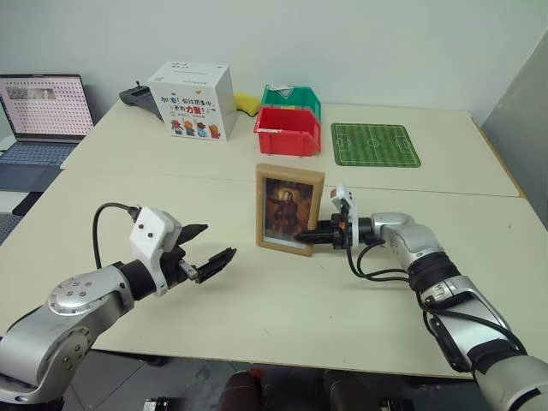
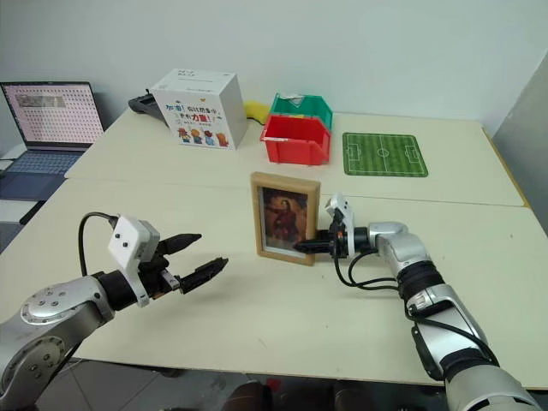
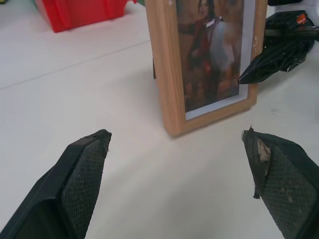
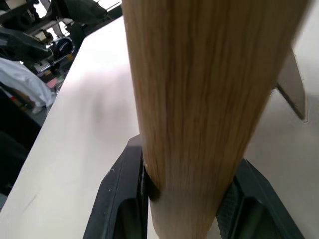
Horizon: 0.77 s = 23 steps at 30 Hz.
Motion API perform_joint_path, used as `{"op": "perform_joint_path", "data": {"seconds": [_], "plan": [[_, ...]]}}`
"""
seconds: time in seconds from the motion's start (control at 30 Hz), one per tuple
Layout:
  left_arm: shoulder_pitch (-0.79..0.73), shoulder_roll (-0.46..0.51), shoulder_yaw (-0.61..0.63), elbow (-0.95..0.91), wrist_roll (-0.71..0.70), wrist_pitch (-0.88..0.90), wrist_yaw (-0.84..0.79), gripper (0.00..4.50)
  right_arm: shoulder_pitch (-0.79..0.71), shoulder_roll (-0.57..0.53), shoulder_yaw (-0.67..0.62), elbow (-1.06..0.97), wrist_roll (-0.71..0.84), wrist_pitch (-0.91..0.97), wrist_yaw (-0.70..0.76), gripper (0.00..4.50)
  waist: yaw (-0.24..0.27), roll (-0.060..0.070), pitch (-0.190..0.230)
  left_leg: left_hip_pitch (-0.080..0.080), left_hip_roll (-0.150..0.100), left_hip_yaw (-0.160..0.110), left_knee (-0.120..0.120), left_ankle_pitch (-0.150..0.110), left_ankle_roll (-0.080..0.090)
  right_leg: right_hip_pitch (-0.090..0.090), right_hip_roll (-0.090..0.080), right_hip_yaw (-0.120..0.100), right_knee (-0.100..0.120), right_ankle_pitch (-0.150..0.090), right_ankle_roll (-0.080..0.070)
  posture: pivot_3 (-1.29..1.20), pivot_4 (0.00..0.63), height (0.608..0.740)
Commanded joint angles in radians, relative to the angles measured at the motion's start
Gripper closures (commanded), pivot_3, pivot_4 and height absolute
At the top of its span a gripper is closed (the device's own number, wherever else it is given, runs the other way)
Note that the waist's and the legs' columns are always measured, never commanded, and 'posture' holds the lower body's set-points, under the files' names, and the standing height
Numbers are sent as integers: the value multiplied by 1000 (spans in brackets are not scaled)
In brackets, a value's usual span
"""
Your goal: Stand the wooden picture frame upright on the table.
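Standing up straight near the middle of the big cream surface is the small wooden picture frame. Closest to the camera, the left gripper hangs over the surface, a bit away from the frame and not touching it. Its jaws are spread wide with nothing between them, and they point toward the frame.

The frame has a light wood edge all around. Its front faces the camera and shows a dark picture of a person in brown and red colours. Its bottom edge sits on the surface.

The right gripper comes in from the side and holds the frame's lower right edge. In the right wrist view, the black fingers press on both sides of the wood, so the jaws are closed on the frame.

Farther back, past the seam in the surface, sit a red plastic bin with a green plastic bin behind it, a green football-pitch mat and a white cardboard box with cartoon pictures. An open laptop sits off to the far left.
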Motion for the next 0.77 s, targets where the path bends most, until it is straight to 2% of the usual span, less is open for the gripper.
{"op": "perform_joint_path", "data": {"seconds": [0.03, 0.23, 0.37, 0.57, 0.63, 0.77], "plan": [[-20, -16, 5, 2, 29, -25, -42, 0, -21, 23, -49, 28, -25, -10, 0, 2663, 0, 0, 0, 0, 0, 0, 0, 0, 0, 0, 0, 0, 0, 0, 0, 0, 150, 740], [-92, -51, -9, 41, 41, 4, -60, 0, 41, -14, -84, -58, -69, -42, -19, 959, 0, 0, 0, 0, 0, -1, 0, 0, 0, 0, 0, -1, 1, 0, 0, 0, 150, 740], [-152, -66, -3, 111, 54, 30, -53, 0, 152, -134, -110, -208, -115, -78, -42, 14, 6, 0, 0, -2, 0, -1, 1, 0, 0, 1, 0, -2, -1, 0, 0, 0, 150, 740], [-228, -30, 46, 216, 36, 94, -93, 0, 348, -321, -226, -686, -70, 113, -172, 14, 0, 0, 0, -5, 0, -3, 1, 0, 0, -1, -1, -2, -2, 0, 0, 0, 150, 740], [-260, -19, 44, 249, 33, 105, -129, 0, 399, -340, -275, -859, -26, 232, -247, 14, -5, 1, 0, -5, 0, -4, 1, 0, 0, -1, 0, -2, -2, 0, 0, 0, 150, 740], [-311, -10, -3, 289, 66, 106, -188, 0, 461, -331, -303, -1045, -1, 350, -356, 14, -10, 1, 0, -3, 2, -4, 0, 0, 0, 0, 5, -4, -1, 1, 0, 0, 150, 740]]}}
